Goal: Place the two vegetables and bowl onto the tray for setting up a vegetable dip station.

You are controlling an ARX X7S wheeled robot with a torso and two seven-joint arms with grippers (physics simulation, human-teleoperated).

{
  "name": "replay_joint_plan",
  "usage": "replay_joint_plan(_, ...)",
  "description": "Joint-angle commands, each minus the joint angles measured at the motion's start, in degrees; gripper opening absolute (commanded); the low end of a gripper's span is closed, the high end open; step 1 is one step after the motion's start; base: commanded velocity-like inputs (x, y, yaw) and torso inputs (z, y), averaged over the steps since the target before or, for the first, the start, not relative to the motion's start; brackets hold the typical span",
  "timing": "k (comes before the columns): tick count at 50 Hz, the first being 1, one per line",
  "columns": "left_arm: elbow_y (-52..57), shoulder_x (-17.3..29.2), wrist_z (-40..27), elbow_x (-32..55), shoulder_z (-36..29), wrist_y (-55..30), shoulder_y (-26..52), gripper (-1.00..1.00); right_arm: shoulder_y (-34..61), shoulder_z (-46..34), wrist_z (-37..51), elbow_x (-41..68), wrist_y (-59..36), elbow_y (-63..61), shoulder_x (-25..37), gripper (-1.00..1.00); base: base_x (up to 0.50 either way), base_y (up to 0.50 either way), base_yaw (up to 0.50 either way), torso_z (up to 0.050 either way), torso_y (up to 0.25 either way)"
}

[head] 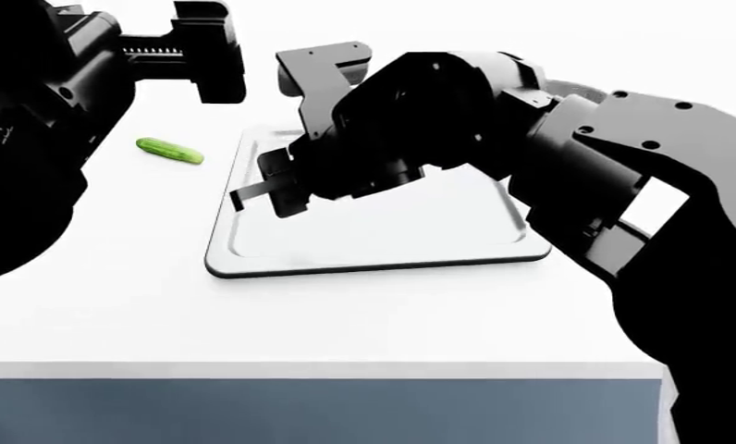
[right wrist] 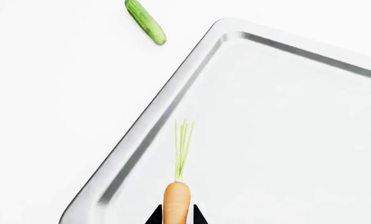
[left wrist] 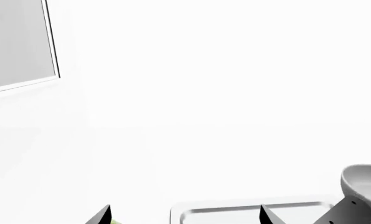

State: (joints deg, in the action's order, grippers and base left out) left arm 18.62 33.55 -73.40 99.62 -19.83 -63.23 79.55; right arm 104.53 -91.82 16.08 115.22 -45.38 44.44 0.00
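My right hand [right wrist: 175, 218] pinches the carrot [right wrist: 176, 200] above the tray [right wrist: 285, 140]. If I let go high, it could roll off toward the cucumber [right wrist: 146, 22] at eleven o'clock.

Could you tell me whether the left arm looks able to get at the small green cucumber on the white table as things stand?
Probably yes. The small green cucumber lies alone on the white table, outside the flat silver metal tray, with nothing over it, and the left gripper hovers nearby, seemingly empty.
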Motion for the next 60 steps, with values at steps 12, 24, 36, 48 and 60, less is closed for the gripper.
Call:
replay_joint_plan(12, 0.1, 0.4, 0.1, 0.3, -0.3, 0.6, 0.3, 1.0, -0.4, 0.3, -0.3, -0.6, 0.6, -0.8, 0.0, -1.0, 0.0, 0.0, 0.0, 0.0, 0.0)
replay_joint_plan(24, 0.1, 0.5, 0.2, 0.5, -0.5, 1.0, 0.3, 1.0, -0.4, 0.2, -0.2, -1.0, 0.5, -0.5, 0.0, -1.0, 0.0, 0.0, 0.0, 0.0, 0.0)
replay_joint_plan(36, 0.2, 0.8, 0.2, 0.6, -0.6, 1.4, 0.2, 1.0, -0.5, 0.3, -0.9, -2.2, 0.9, -0.7, 0.0, -1.0, 0.0, 0.0, 0.0, 0.0, 0.0)
replay_joint_plan(48, 0.0, 0.9, 0.4, 0.5, -1.0, 1.6, 0.5, 1.0, 0.0, 0.4, -1.7, -2.7, 1.5, -0.6, 0.0, 1.0, 0.0, 0.0, 0.0, 0.0, 0.0)
replay_joint_plan(60, 0.2, 1.1, 0.3, 0.7, -1.3, 1.9, 0.6, 1.0, 0.6, 0.4, -1.7, -3.1, 2.0, -0.9, 0.0, 1.0, 0.0, 0.0, 0.0, 0.0, 0.0)
